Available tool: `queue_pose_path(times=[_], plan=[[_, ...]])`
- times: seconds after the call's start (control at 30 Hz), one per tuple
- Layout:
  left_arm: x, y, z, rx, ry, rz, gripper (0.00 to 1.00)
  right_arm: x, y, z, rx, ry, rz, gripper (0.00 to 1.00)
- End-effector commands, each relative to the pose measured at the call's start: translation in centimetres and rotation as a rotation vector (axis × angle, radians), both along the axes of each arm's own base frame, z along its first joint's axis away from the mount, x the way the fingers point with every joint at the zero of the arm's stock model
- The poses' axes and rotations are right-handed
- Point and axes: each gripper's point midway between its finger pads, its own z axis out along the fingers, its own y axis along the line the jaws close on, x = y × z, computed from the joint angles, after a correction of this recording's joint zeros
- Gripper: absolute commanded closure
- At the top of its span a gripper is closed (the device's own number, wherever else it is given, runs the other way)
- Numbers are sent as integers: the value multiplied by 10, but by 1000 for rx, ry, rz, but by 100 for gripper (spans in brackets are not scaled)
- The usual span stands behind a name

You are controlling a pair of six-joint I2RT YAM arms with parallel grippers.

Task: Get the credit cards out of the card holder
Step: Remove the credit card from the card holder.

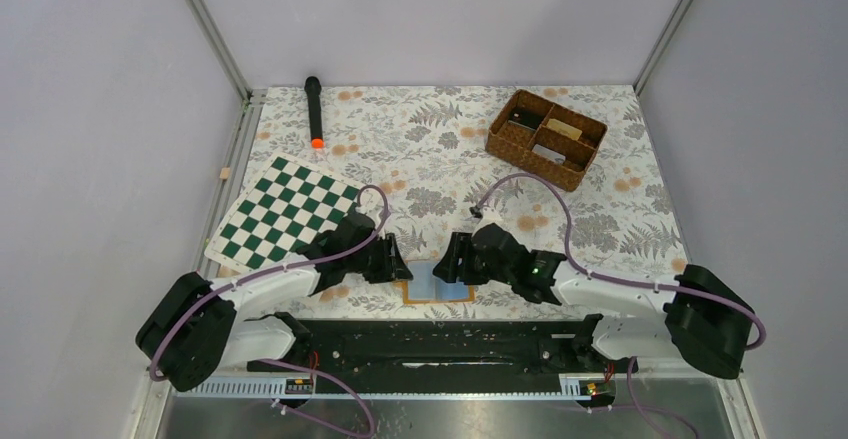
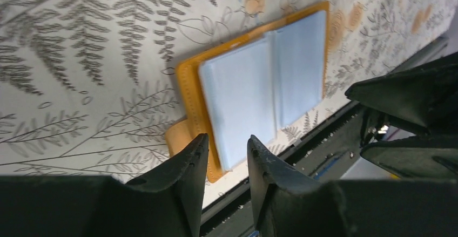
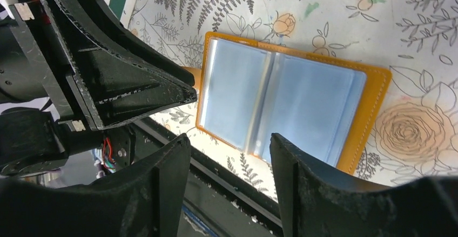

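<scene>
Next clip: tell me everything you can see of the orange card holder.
The orange-tan, leather-like folding card holder lies open and flat on the floral tablecloth at the table's near edge, between the two arms. A stitched border frames two inner halves of glossy pale-blue sleeves that meet at a centre fold; separate cards cannot be made out. A small tab sticks out from one end. The left gripper has its parted fingers at that end, contact unclear; the right gripper hovers open at the other.

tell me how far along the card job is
Done: the card holder lies open flat. In hand: both arms' jaws stand apart beside it, gripping nothing. Still to do: pulling cards from its bluish sleeves; no card lies loose beside it.
</scene>
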Motion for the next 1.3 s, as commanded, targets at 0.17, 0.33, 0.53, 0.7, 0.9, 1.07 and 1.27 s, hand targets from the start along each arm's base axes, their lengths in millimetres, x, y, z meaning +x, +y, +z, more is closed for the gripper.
queue_pose_path(times=[0.17,0.33,0.53,0.7,0.9,1.07,1.27], plan=[[7,15,-20,85,-29,45,74,19,30,0,-32,-85,2,40],[5,15,-26,90,-20,32,77,14,34,-23,-53,-56,10,46],[-1,5,-19,14,-23,-11,82,8,25,-42,-52,-32,-16,53],[-1,9,-16,39,-27,-1,85,4,15,-51,-69,-28,-31,57],[-6,-18,40,-182,-63,-47,82,1,14,-51,-65,-29,-30,57],[-8,-34,57,-231,-85,-85,82,2,14,-48,-59,-36,-34,57],[0,-26,22,-124,-56,-47,87,1,13,-46,-59,-36,-38,57]])
